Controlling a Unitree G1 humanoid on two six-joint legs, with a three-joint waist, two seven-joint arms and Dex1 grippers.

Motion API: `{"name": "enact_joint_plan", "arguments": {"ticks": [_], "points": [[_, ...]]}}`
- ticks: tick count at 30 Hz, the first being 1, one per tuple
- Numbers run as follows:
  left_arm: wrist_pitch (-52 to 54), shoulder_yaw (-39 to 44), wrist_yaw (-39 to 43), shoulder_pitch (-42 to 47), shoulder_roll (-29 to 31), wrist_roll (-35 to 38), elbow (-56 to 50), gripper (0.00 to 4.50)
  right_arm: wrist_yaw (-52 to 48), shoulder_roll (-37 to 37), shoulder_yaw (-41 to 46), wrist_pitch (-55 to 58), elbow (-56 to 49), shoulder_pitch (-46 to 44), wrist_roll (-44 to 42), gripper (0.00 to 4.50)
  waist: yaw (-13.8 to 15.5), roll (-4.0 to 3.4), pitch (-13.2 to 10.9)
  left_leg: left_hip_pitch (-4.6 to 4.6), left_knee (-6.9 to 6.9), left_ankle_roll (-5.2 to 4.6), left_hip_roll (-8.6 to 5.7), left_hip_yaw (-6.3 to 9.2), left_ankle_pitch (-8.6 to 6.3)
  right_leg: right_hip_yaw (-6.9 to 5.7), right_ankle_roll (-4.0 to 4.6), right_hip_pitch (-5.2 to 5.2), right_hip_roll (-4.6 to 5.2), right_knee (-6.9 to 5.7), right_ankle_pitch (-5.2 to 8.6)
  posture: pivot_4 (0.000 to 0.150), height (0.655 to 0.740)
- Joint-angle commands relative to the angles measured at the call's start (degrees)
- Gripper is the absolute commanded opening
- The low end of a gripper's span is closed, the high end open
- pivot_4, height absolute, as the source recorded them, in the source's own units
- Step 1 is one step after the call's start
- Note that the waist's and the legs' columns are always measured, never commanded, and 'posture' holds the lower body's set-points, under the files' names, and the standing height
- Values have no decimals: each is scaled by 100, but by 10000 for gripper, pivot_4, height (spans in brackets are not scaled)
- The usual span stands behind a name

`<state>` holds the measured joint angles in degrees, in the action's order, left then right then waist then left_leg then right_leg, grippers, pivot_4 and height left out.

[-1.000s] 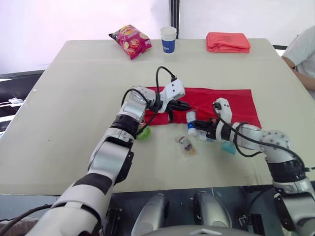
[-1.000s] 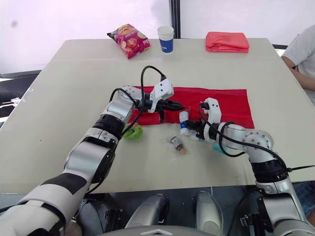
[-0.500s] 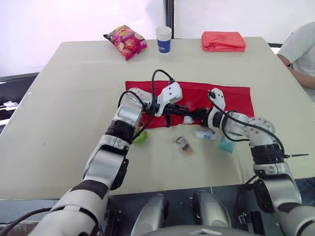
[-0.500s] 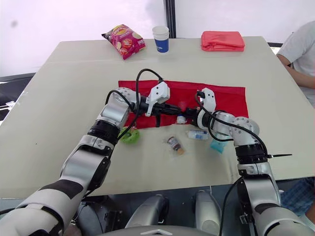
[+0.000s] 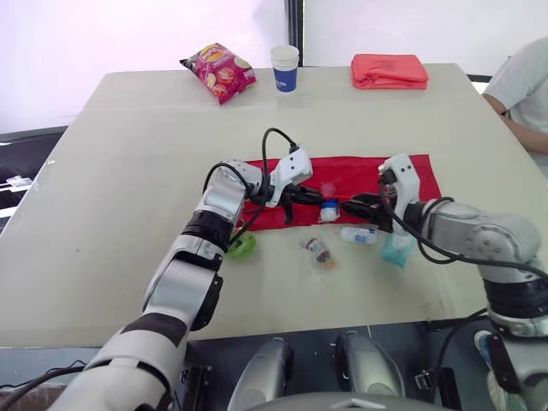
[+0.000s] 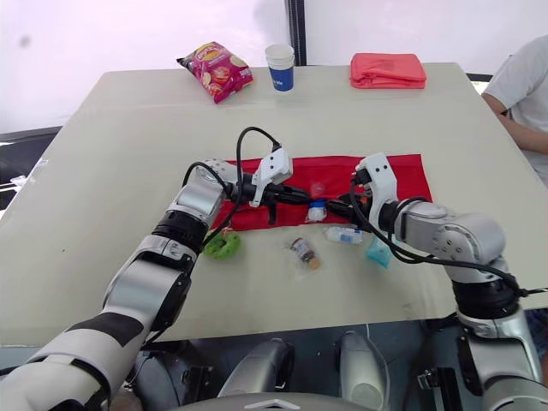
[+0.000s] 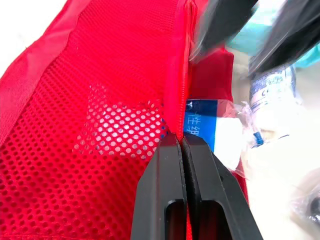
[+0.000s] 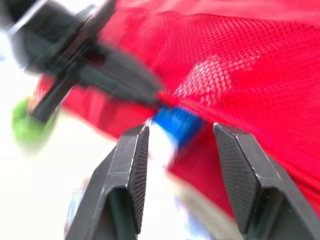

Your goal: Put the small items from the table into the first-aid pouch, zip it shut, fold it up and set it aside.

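The left pincer (image 7: pixel 182 139) is clamped on the mesh zip edge of the pouch (image 5: pixel 351 175), holding its mouth up. The right pincer (image 8: pixel 181 129) is partly open just beside the bottle (image 5: pixel 330 210), which lies at the pouch's near edge, seemingly only partly in.

Risks:
- The thin mesh could slip from the clamp, and the mouth would drop over the bottle.
- An off-centre push could roll the bottle back onto the bench (image 5: pixel 128 171) or jam it against the zip.
- The 2 pincers are close enough to collide.

4 items wait on the bench: vial (image 5: pixel 358 234), teal packet (image 5: pixel 396 250), wrapped piece (image 5: pixel 319 251), green piece (image 5: pixel 241 247).
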<state>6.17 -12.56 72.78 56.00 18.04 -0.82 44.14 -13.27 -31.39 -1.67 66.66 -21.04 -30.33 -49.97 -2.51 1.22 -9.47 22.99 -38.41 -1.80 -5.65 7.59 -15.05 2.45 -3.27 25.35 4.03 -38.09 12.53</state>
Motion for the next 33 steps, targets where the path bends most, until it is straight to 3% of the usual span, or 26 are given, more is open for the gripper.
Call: {"name": "enact_joint_plan", "arguments": {"ticks": [1,14,25,33], "points": [[-100,5,-13,162,-4,23,29,0,-144,-287,-53,206,-747,119,6,21747,22,0,0,1,0,0,1,1,0,-2,0,0,0,0,0,1500,7400],[-5,6,42,250,-47,74,-130,0,-230,-64,-1713,-549,-6,-327,2132,21747,26,0,0,2,-2,0,-4,-1,0,-1,0,1,1,1,0,1500,7400],[119,-50,69,62,-43,104,-530,0,-347,888,-1634,-1604,1701,-871,3190,21747,15,0,0,3,-1,1,-4,-1,1,0,0,2,0,1,0,1500,7400],[62,-88,57,-30,4,71,-588,0,-498,1019,-1658,-2227,2326,-934,3875,21747,8,-1,0,3,0,2,-4,0,1,0,0,4,0,0,0,1500,7400]]}}
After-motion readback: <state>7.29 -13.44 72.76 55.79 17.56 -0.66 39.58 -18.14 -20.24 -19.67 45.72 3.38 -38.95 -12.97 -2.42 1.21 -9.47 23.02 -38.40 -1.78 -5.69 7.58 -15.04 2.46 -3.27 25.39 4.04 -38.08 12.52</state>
